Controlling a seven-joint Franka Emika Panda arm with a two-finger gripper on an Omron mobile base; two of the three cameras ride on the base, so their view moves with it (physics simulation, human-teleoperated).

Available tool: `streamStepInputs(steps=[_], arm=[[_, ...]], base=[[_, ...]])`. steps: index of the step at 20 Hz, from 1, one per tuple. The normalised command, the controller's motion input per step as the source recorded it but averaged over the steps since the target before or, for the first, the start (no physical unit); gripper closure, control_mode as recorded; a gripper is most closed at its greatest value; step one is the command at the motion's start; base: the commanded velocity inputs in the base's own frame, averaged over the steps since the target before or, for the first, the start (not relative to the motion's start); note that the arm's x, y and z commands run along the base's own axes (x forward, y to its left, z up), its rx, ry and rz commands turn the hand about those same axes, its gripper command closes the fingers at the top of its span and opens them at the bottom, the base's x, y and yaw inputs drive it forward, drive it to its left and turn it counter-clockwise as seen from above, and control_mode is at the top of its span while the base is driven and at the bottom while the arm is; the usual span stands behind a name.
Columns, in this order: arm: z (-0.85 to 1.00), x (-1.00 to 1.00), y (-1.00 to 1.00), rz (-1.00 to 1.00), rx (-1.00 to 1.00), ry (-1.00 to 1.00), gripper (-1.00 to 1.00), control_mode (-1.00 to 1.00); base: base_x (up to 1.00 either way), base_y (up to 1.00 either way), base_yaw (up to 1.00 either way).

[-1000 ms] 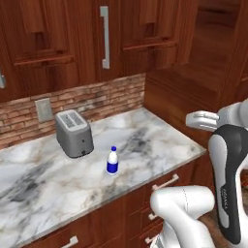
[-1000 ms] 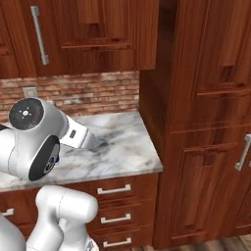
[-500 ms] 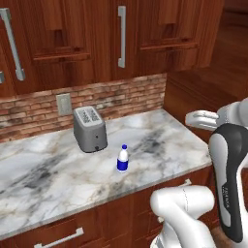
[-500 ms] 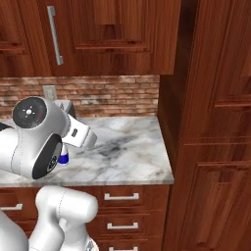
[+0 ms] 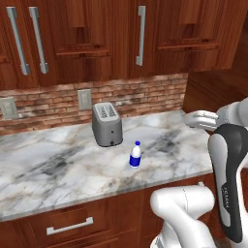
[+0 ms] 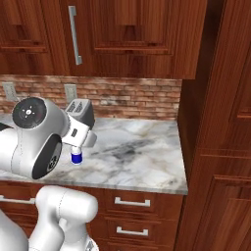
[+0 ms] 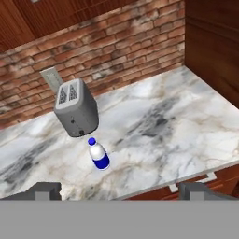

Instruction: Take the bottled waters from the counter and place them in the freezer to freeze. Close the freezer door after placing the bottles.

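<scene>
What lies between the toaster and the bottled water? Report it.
Nothing: a short stretch of bare marble counter separates the toaster from the bottled water. The hand view shows this gap best, and the left base view agrees.

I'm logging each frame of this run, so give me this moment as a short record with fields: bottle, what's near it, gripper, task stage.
bottle: one bottled water, upright on the counter, near its front edge
nearby: toaster behind it, apart, against the brick wall
gripper: gripper open, off the counter's front edge, holding nothing
task stage: bottle not yet picked up
</scene>
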Motion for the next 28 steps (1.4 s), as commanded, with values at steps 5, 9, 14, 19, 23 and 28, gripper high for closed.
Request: streamStepInputs(steps=[5,9,14,19,23,28], arm=[[0.0,0.0,-0.05,0.01,0.0,0.0,-1.0,-1.0],[-0.02,0.25,-0.46,0.21,0.0,0.0,-1.0,-1.0],[-0.3,0.83,-0.38,0.28,0.0,0.03,-1.0,-1.0],[-0.61,0.53,-0.03,0.51,-0.11,0.0,-1.0,-1.0],[-0.74,0.24,0.09,0.7,-0.22,0.0,-1.0,-1.0],[-0.57,0.0,0.29,0.74,-0.22,-0.03,-1.0,-1.0]], base=[[0.0,-0.01,0.0],[0.0,0.0,0.0],[0.0,0.0,0.0],[0.0,0.0,0.0],[0.0,0.0,0.0],[0.0,0.0,0.0]])
